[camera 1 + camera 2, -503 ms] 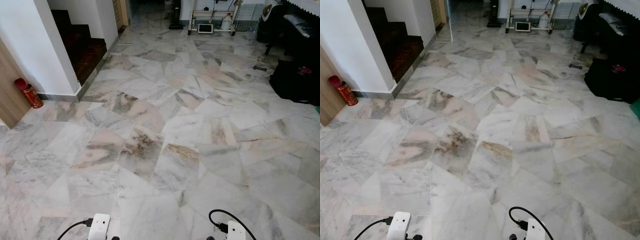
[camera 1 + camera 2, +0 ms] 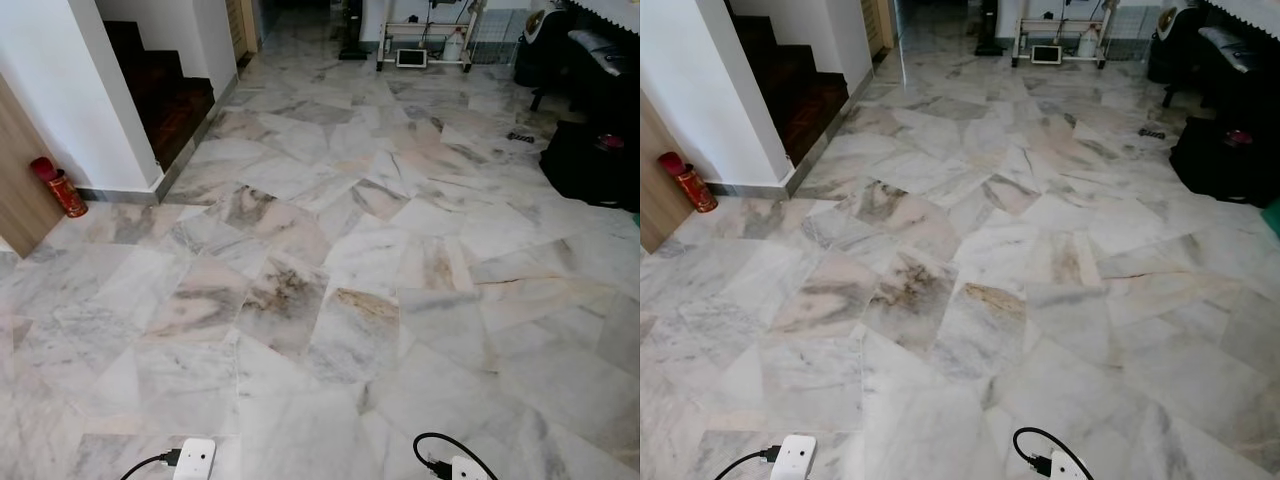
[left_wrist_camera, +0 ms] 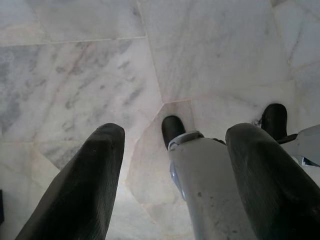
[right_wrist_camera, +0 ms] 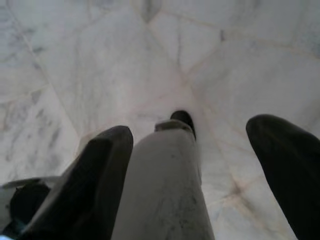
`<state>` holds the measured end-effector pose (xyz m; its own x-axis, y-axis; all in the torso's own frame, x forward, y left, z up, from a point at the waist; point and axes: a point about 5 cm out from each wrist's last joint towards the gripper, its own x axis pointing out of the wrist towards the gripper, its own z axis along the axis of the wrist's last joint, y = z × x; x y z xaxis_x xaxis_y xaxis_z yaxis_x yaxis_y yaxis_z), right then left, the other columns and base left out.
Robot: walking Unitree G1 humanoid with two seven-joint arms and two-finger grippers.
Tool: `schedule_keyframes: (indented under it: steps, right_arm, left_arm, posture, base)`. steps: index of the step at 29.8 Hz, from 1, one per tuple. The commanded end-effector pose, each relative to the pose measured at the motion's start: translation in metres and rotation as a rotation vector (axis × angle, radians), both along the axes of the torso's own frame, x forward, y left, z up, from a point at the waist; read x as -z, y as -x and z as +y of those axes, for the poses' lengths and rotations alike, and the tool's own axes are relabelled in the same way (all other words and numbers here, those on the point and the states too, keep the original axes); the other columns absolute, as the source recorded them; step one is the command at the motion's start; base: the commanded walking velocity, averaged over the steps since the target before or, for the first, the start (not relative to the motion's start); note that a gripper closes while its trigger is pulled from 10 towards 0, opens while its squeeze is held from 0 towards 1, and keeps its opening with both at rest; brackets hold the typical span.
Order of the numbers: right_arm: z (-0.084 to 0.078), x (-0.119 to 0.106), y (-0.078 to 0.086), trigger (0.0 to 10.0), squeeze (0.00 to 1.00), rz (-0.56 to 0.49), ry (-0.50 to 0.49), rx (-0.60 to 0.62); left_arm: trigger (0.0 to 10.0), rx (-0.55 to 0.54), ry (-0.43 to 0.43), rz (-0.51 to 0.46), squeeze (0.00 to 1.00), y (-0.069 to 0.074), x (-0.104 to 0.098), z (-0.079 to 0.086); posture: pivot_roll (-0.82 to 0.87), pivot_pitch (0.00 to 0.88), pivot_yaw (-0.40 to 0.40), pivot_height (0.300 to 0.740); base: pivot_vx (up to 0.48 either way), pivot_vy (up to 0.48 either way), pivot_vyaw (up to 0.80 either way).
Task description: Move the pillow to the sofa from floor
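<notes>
Floor (image 2: 330,300): polished marble is seen, laid in irregular angular slabs of white, grey and pink-brown veining, with thin pale joints.
Staircase (image 2: 160,90): dark wooden steps are set into a white wall, at the far left edge of the floor.
Red canister (image 2: 60,187): a glossy cylinder with gold pattern is stood upright on the floor, left of the staircase wall, against a wood panel.
White rack (image 2: 425,35): a thin-framed metal stand is placed at the far end of the floor, beyond the staircase.
Black bag (image 2: 590,160): a soft dark bulk is rested on the floor, well right of the staircase, below dark furniture.
Small dark object (image 2: 519,136): something flat is lying on the floor just left of the bag; its kind cannot be told.
Pillow and sofa: their place cannot be told from these views.
Left gripper (image 3: 172,170): smooth black rounded fingers are held spread apart over the floor, nothing between them; a grey leg and black foot are seen below.
Right gripper (image 4: 197,165): fingers are likewise parted and empty above the floor.
</notes>
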<state>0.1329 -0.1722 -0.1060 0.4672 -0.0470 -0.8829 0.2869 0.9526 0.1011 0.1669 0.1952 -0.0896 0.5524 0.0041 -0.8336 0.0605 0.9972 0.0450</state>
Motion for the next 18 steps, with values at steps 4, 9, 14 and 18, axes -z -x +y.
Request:
schedule_keyframes:
  steps: [4, 9, 14, 18]
  right_arm:
    - [0.0020, 0.0026, 0.0076, 10.0, 0.00, 0.018, -0.014, 0.024]
    - [0.0004, 0.0027, 0.0084, 10.0, 0.00, 0.019, -0.015, 0.011]
    - [-0.0017, 0.0019, 0.0063, 10.0, 0.00, 0.019, 0.000, -0.021]
    - [-0.0047, 0.0016, 0.0059, 10.0, 0.00, 0.021, 0.009, -0.030]
  left_arm:
    - [10.0, 0.013, -0.008, 0.023, 0.00, 0.0075, 0.0026, 0.0039]
    - [10.0, 0.027, -0.008, 0.024, 0.00, 0.0080, 0.0030, 0.0021]
    - [10.0, 0.010, -0.007, 0.019, 0.00, 0.0067, 0.0026, 0.0014]
    - [10.0, -0.007, 0.000, 0.018, 0.00, 0.0068, 0.0031, -0.0008]
  posture:
    - [-0.04, 0.000, 0.043, 0.740]
    - [-0.03, 0.000, 0.035, 0.740]
    - [-0.04, 0.000, 0.011, 0.740]
    - [-0.04, 0.000, -0.001, 0.740]
  base:
    - [0.000, 0.000, 0.00]
    - [-0.192, 0.000, 0.00]
    - [-0.048, 0.000, 0.00]
    - [0.000, 0.000, 0.00]
